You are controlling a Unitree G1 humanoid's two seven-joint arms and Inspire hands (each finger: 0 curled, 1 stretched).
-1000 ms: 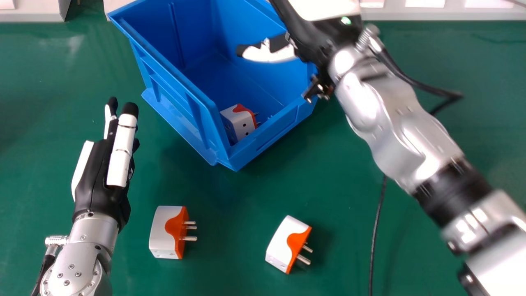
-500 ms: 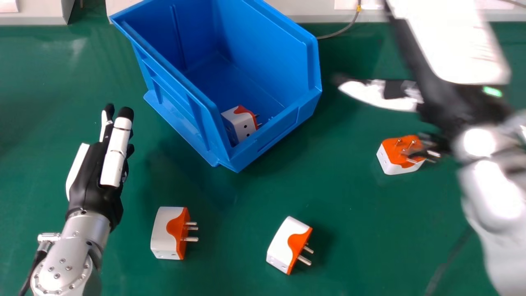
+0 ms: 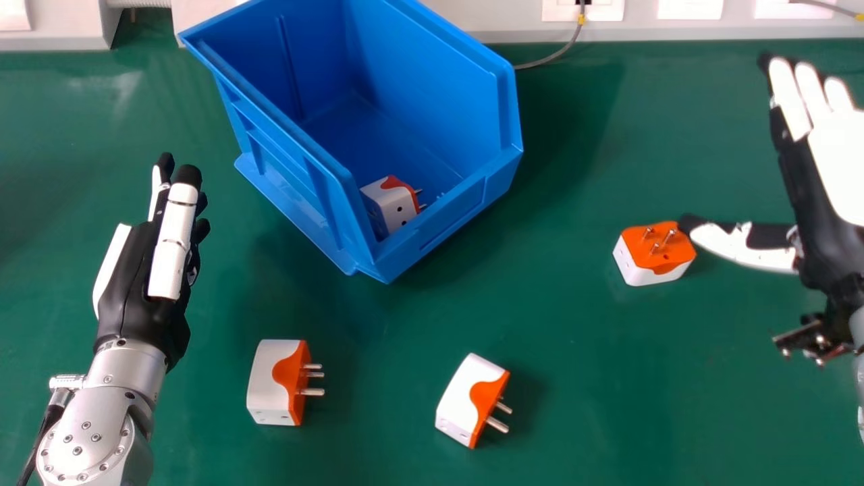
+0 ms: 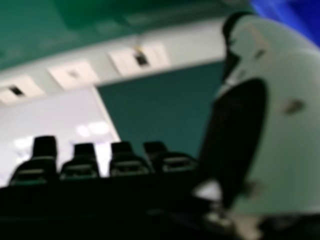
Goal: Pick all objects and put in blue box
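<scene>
My right hand [image 3: 820,175] is open at the right edge of the head view, its thumb tip beside a plug adapter [image 3: 656,253] that lies prongs up. In the right hand view, my right hand [image 4: 270,115] shows its large thumb and several fingertips. My left hand [image 3: 152,263] is held open and empty at the left. Two more white and orange adapters lie near the front, one [image 3: 273,383] left of centre and one [image 3: 469,399] near the middle, prongs pointing right. Another adapter [image 3: 391,202] rests inside the blue box [image 3: 324,196], at its near corner.
The box stands on the green table [image 3: 553,337], back and left of centre. Behind it runs a pale ledge with sockets [image 3: 688,8], and a grey cable [image 3: 553,55] drops from one of them to the table.
My right hand has swung away from above the box to the far right, uncovering the prongs-up adapter. My left hand has drifted slightly left.
</scene>
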